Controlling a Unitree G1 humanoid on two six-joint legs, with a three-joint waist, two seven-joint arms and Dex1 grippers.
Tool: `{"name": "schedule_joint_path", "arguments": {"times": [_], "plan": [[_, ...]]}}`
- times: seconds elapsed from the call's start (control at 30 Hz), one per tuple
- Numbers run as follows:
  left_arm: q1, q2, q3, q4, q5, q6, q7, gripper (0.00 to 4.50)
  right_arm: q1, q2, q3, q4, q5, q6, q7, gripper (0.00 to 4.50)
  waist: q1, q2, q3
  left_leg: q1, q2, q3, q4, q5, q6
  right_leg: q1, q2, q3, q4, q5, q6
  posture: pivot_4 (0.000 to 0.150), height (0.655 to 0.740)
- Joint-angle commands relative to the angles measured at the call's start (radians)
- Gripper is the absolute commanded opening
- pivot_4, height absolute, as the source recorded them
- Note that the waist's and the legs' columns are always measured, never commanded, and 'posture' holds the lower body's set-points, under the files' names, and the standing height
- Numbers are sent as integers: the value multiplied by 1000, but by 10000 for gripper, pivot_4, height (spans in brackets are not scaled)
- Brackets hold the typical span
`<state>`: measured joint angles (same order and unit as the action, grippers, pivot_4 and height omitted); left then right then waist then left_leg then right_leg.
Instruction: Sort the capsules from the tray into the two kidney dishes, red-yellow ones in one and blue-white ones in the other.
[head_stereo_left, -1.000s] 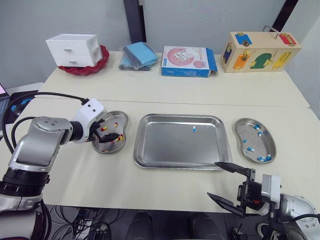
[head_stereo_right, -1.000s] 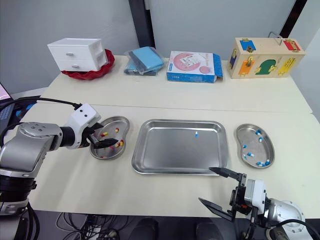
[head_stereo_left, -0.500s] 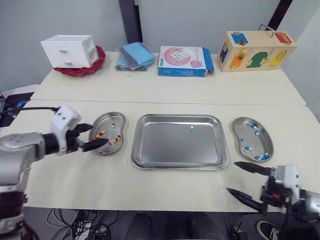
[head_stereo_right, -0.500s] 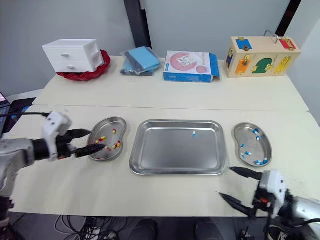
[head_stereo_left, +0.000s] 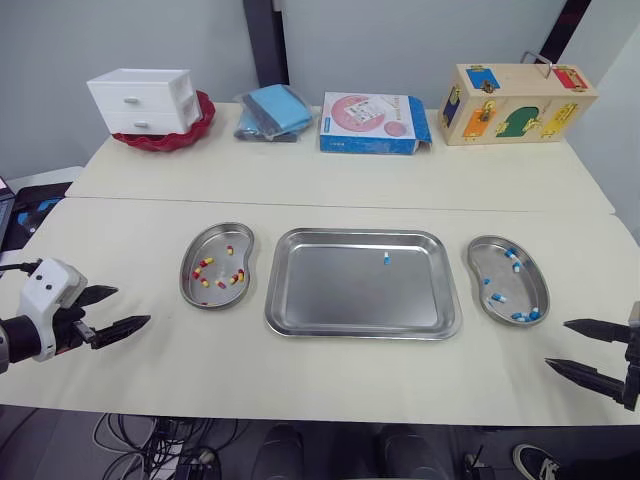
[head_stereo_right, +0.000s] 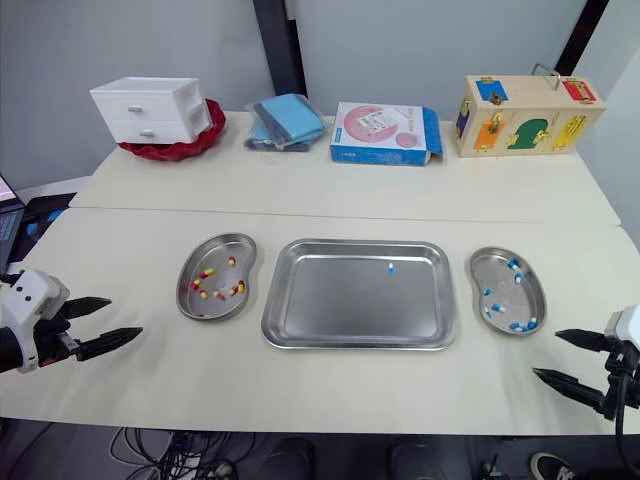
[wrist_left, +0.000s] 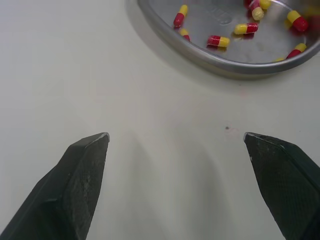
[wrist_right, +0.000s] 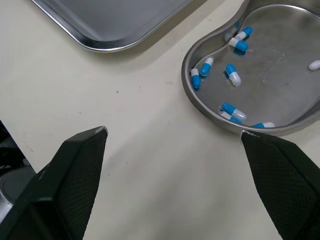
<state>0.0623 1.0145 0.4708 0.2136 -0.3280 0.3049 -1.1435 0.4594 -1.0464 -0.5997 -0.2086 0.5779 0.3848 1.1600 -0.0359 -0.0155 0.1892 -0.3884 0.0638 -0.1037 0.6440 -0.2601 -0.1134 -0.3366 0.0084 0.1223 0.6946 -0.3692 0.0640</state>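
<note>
With my left claw and right claw both spread wide and empty, I should send the right one to the lone blue-white capsule in the tray, well ahead-left of it, and pinch low and gently.

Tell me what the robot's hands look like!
The left gripper and the right gripper each have two long black fingers that narrow to a point, like a bird's beak, on a white boxy wrist. Up close, the fingers have a fine crisscross pattern.
</note>
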Motion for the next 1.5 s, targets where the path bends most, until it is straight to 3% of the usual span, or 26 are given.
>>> {"name": "schedule_joint_path", "arguments": {"times": [0.03, 0.27, 0.43, 0.67, 0.83, 1.0, 1.23, 1.5], "plan": [[38, -6, 47, -56, -33, 16, 2, 44746, -32, -19, -13, 29, -28, -8, 32, 45000, -4, 0, 0, 0, 0, 0, 0, 0, 0, 0, 0, 0, 0, 0, 0, 1500, 7400], [135, -65, 86, -200, -101, -25, -30, 44746, -80, -62, -10, 11, -32, 71, 83, 45000, -5, 0, 0, 0, 0, 1, 0, 0, 0, 0, 0, 1, 0, 0, 0, 1500, 7400], [228, -223, 72, -429, -204, -101, -48, 44746, -192, -70, 8, -124, 62, 200, 45, 45000, -6, 0, 0, 0, 0, 3, 1, 0, 0, 0, 0, 2, -1, 0, 0, 1500, 7400], [347, -412, -16, -522, -223, -317, -123, 44746, -482, 27, 160, -296, 223, 402, -215, 45000, -6, 0, 0, 0, 1, 2, 1, 0, 0, 0, 0, 2, -1, 0, 0, 1500, 7400], [367, -592, -111, -525, -220, -477, -86, 44746, -665, 128, 391, -336, 122, 526, -478, 45000, 3, -1, 0, -2, 0, 1, 1, 0, 0, 0, 0, 1, -3, 1, 1, 1500, 7400], [396, -683, -174, -543, -217, -573, -47, 44746, -833, 294, 565, -321, 43, 636, -680, 45000, 3, 0, -1, -2, 0, 0, 1, 0, 0, -1, 0, 1, -2, 1, 1, 1500, 7400], [439, -716, -225, -552, -230, -641, -8, 44746, -978, 546, 759, -207, -132, 719, -914, 45000, -1, 0, -1, -9, 0, 0, 1, 0, 0, -10, 0, 1, 1, 1, 1, 1500, 7400], [448, -714, -233, -483, -252, -731, -26, 44746, -999, 679, 835, -83, -260, 698, -989, 45000, -2, 0, -2, -11, 0, 0, 1, 0, 0, -14, 0, 1, 2, 1, 1, 1500, 7400]]}}
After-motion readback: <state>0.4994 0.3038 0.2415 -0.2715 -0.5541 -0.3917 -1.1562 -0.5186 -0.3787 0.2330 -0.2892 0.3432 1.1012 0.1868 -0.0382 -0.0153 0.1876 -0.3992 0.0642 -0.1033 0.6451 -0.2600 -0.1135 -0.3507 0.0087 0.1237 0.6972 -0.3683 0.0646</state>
